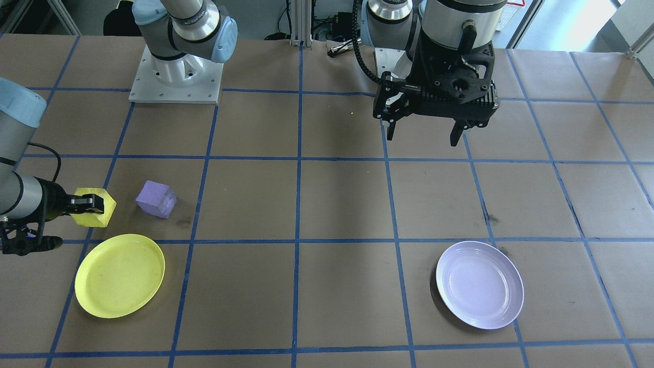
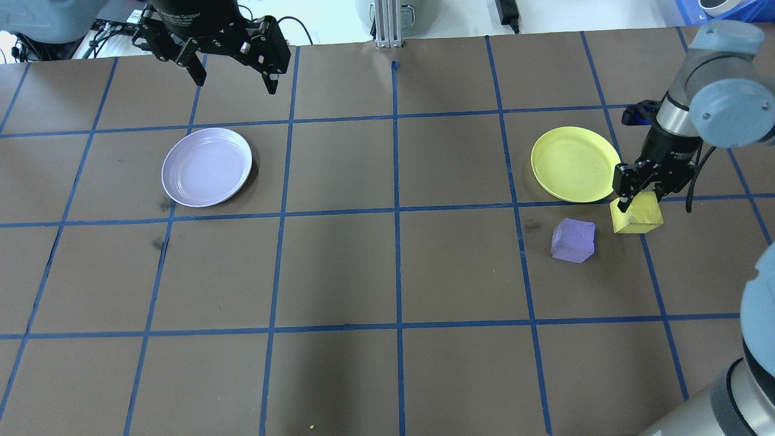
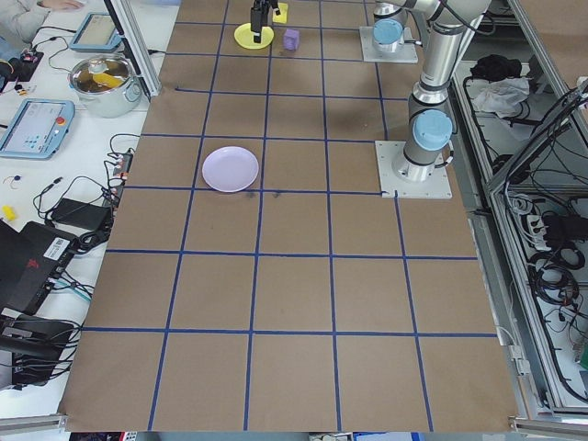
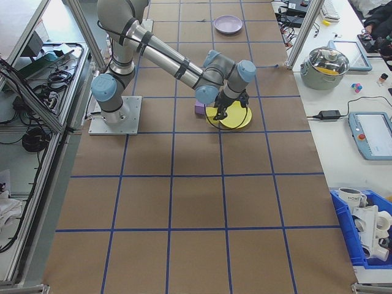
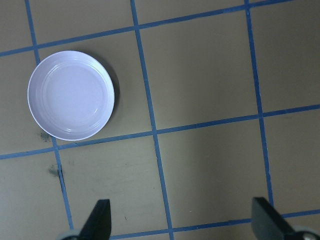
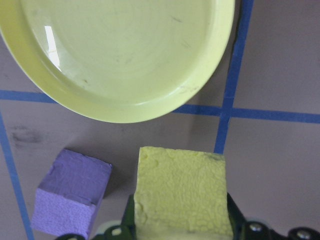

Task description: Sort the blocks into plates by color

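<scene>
Right gripper [image 2: 637,203] pinches the yellow block [image 2: 636,217] beside the yellow plate [image 2: 575,163].
Lavender plate [image 2: 207,166] lies toward the table's [image 2: 387,272] left end; purple block [image 2: 573,240] rests near the yellow one; left gripper [image 2: 233,71] hangs spread.

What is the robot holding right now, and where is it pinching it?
The right tool pinches the yellow block by two opposite sides, near its top. The left tool is open and holds nothing.

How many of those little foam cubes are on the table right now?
2. The small yellow foam cube is clamped in the right gripper, just beside the round yellow plastic plate. The small purple foam cube sits free on the table next to it. None seem hidden.
</scene>
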`<state>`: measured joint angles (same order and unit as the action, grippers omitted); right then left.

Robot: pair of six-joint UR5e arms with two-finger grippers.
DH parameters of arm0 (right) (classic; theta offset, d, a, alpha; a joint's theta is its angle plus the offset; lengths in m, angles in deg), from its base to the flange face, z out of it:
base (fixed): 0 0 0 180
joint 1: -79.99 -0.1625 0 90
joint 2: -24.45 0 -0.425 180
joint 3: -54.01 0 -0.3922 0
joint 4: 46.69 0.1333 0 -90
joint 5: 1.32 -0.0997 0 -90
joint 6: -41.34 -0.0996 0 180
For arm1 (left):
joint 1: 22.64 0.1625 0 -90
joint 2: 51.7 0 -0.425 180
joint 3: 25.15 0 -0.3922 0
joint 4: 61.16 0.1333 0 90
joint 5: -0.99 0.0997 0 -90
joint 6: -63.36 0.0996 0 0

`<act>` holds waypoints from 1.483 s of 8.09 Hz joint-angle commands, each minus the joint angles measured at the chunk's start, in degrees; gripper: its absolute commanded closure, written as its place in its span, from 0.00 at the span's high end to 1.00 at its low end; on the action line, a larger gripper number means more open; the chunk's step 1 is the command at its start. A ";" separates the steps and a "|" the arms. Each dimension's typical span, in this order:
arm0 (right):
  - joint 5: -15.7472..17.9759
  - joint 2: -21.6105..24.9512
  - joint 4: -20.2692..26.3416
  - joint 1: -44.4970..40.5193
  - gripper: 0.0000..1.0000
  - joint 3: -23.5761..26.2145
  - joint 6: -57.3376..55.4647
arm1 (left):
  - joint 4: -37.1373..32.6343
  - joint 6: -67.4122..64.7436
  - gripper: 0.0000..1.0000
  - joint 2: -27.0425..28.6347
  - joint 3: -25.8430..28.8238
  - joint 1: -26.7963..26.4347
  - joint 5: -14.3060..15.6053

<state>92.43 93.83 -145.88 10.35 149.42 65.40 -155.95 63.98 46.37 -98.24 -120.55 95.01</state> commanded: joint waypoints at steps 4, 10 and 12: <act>-2.42 -8.44 -9.25 -7.96 0.00 -9.36 -1.66 | 0.05 0.00 1.00 0.28 0.05 0.00 -0.06; -2.43 -5.95 -3.53 -8.14 1.00 -9.10 -2.09 | 0.05 0.00 1.00 0.45 0.05 -0.09 -0.06; -3.04 -1.20 4.41 -8.14 1.00 -7.52 -7.68 | 0.14 0.00 1.00 0.28 0.05 -0.09 -0.06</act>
<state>89.72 88.71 -148.31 2.21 140.76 62.15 -155.90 63.98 46.76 -98.25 -120.63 95.00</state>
